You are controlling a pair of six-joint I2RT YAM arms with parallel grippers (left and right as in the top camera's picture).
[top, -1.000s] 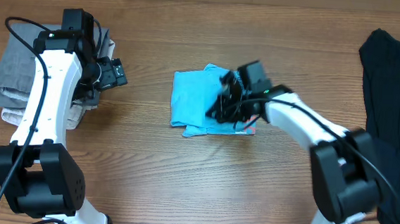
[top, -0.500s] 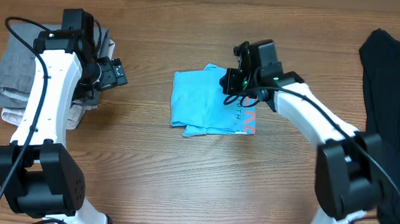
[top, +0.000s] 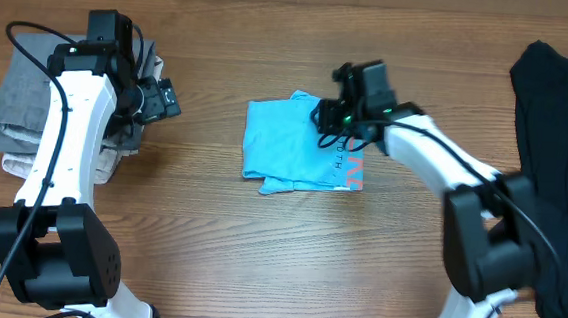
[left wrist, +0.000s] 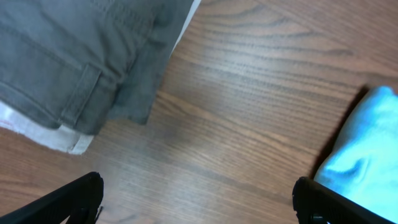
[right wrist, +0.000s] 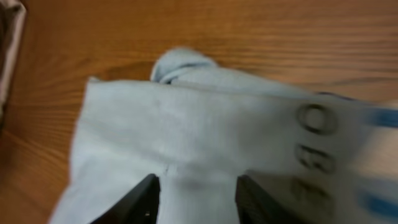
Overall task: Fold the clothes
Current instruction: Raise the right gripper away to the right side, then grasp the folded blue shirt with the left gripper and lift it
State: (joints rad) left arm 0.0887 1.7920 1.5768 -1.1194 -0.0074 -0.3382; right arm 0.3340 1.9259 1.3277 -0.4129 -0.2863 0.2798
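Starts at the lower edge with the bare wooden worktop (top: 256, 267). Finds the light blue T-shirt (top: 285, 144) at frame centre, folded into a rough rectangle, with blue-and-red lettering (top: 348, 169) along its right edge. Places the right claw (right wrist: 198, 190) at the shirt's upper right corner, fingers apart over the cloth, clamped on nothing. Sets the left claw (left wrist: 199, 202) wide apart over wood, beside a grey folded pile (top: 22, 101) at upper left. Shows a black garment (top: 555, 148) at far right.
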